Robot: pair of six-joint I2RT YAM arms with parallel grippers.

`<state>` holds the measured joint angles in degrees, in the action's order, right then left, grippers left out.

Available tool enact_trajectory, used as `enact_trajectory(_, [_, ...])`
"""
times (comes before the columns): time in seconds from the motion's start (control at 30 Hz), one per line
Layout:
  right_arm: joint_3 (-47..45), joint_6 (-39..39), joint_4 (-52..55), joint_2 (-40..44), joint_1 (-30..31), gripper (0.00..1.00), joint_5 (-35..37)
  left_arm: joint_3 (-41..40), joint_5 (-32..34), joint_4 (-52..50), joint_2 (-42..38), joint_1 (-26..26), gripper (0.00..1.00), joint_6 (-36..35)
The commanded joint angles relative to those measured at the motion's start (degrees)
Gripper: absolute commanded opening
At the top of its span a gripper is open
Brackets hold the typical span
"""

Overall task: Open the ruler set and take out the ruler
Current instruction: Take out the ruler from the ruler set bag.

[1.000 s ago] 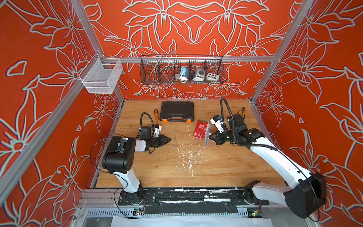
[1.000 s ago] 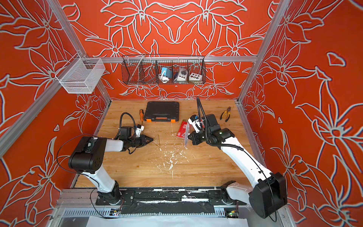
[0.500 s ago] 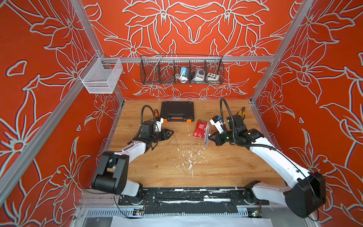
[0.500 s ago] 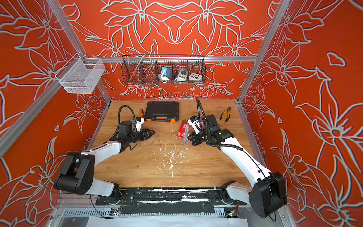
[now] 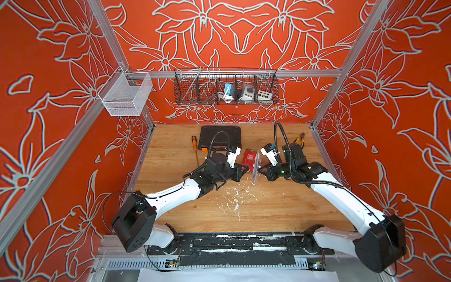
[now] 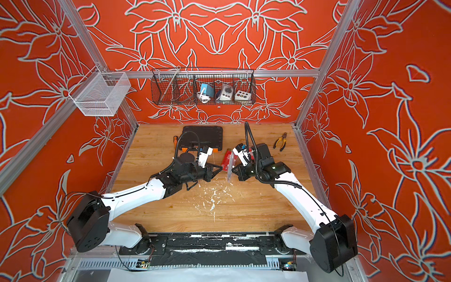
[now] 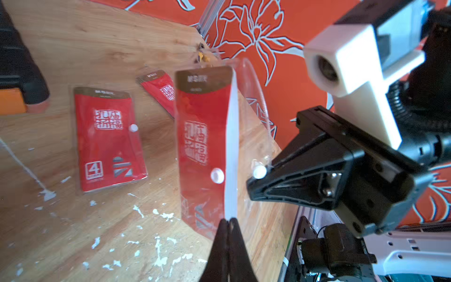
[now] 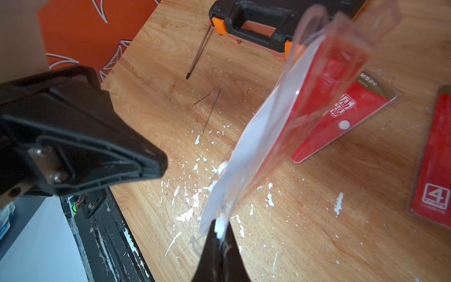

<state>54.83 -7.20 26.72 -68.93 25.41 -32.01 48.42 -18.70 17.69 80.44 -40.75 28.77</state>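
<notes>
Presently right fingers [image 8: 207, 254] pinch the ruler set [image 7: 202, 136] aloft (left fingers [image 7: 218, 244] clenched, empty)

The left arm [image 5: 170, 195] reaches in from 7 o'clock and the right arm [image 5: 341, 197] from 5 o'clock. The left gripper [image 5: 246, 168] and right gripper [image 5: 260, 168] face each other, tips near, both with jaws pressed together.

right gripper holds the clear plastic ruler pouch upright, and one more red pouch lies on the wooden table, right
No: two more red pouches lie on the wooden table, per the left wrist view. The right gripper does hold the clear plastic ruler pouch upright.
</notes>
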Motion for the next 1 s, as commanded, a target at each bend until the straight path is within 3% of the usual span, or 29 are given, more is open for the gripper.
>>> enact_trajectory(0.0, [-0.25,1.01,-1.23,1.07,-0.1,0.0,-1.3,2.12,3.26,1.12,1.01,-1.81,0.0,0.06])
enact_trajectory(0.33, [-0.09,1.16,-1.81,0.99,-0.12,0.0,-3.41,4.95,4.12,0.85,5.67,-4.69,0.0,-0.89])
enact_trajectory(0.9, [-0.61,2.89,-0.84,3.64,-0.1,0.0,-7.06,4.5,7.01,0.4,7.4,-5.04,0.0,-1.58])
enact_trajectory(0.97, [-0.68,3.31,-0.67,3.85,-0.12,0.0,-7.91,4.42,6.63,0.66,7.47,-5.12,0.06,-1.68])
